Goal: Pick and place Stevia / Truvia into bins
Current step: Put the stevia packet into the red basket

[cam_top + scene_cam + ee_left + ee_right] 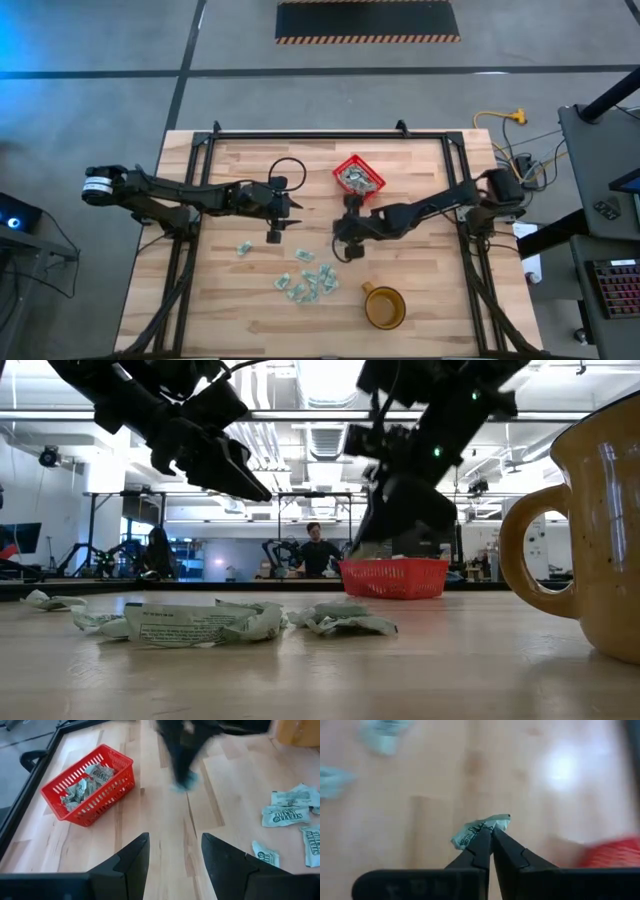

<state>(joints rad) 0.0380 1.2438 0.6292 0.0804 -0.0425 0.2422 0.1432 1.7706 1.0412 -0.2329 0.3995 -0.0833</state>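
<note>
Right gripper (491,836) is pinched tight on one sachet (482,829), up off the table (420,180) mid-table, near the red basket (360,178) by the far edge. Left gripper (172,851) hangs spread, holding nothing. Other sachets (308,283) sit toward the near edge.

Mug (598,520) cut off by low view's right edge — only handle and part of wall show. Basket (615,854) in right wrist view blurred, clipped at edge; sachets (385,735) far from basket smeared, print unreadable. Right arm (182,750) beside basket in left wrist view — dark blur, fingers indistinct. Basket contents (358,178) too small to count from above.
</note>
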